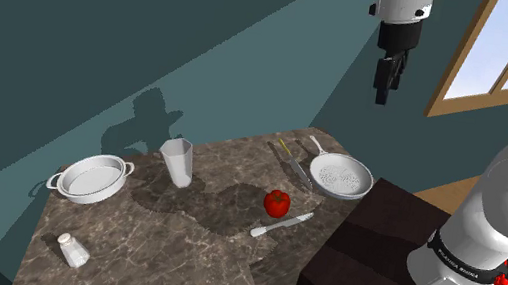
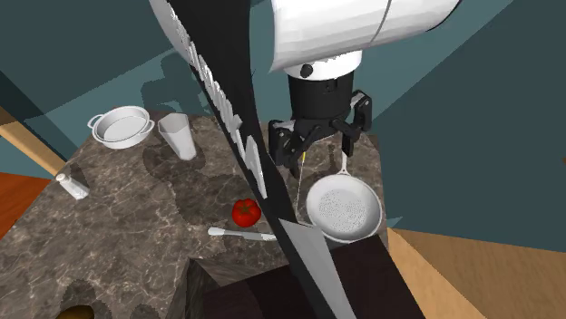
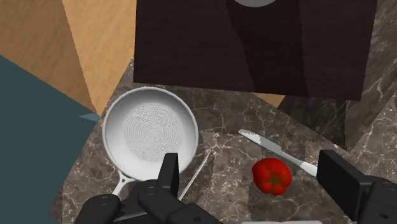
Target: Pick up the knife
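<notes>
The knife (image 1: 282,224) (image 2: 240,234) is all silver-grey and lies flat on the dark marble counter (image 1: 187,249), near the edge by the stand. A red tomato (image 1: 276,203) (image 2: 246,211) sits just beside it. My black gripper (image 1: 386,78) (image 2: 317,145) hangs high above the counter, over the white frying pan (image 1: 340,176) (image 2: 343,208). It is open and holds nothing. In the wrist view the knife (image 3: 277,151) and tomato (image 3: 272,176) lie far below, between the spread fingers (image 3: 168,173) of the gripper (image 3: 250,162), nearer the right one.
A pale cup (image 1: 177,162), a two-handled white pot (image 1: 89,177) and a small shaker (image 1: 73,250) stand further along the counter. A thin thing with a yellow handle lies next to the pan (image 3: 151,132). The dark stand (image 3: 254,44) borders the counter.
</notes>
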### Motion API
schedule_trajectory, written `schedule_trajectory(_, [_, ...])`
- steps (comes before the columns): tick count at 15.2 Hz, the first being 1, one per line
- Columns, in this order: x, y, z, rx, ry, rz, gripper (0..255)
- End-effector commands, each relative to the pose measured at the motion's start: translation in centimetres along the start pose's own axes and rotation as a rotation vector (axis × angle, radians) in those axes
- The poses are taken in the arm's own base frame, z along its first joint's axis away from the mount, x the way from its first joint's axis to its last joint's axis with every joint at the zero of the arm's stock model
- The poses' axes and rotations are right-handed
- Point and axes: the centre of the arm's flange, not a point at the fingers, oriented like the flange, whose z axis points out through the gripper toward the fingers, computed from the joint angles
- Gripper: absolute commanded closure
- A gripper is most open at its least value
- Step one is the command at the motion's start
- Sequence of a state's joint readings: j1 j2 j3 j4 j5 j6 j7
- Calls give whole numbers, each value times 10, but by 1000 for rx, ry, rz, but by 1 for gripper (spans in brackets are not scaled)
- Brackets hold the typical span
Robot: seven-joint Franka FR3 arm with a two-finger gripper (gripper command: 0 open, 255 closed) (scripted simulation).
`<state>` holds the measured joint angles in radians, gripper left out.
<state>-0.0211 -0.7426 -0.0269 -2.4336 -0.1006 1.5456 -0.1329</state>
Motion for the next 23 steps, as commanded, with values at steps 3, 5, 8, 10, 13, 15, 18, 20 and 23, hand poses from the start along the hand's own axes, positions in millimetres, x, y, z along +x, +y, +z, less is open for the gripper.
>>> schedule_trajectory(3, [16,3,20,6,6,30,0])
schedule_trajectory(5, [32,6,40,12,13,60,0])
schedule_trajectory(8, [56,11,70,22,22,105,0])
schedule_trajectory(10, [72,15,90,28,28,135,0])
schedule_trajectory(13, [97,21,119,37,38,180,0])
schedule_trajectory(15, [113,26,139,43,44,210,0])
schedule_trajectory(18, [137,34,168,52,54,255,0])
schedule_trajectory(20, [153,40,188,59,60,285,0])
schedule_trajectory(23, [177,49,217,68,69,329,0])
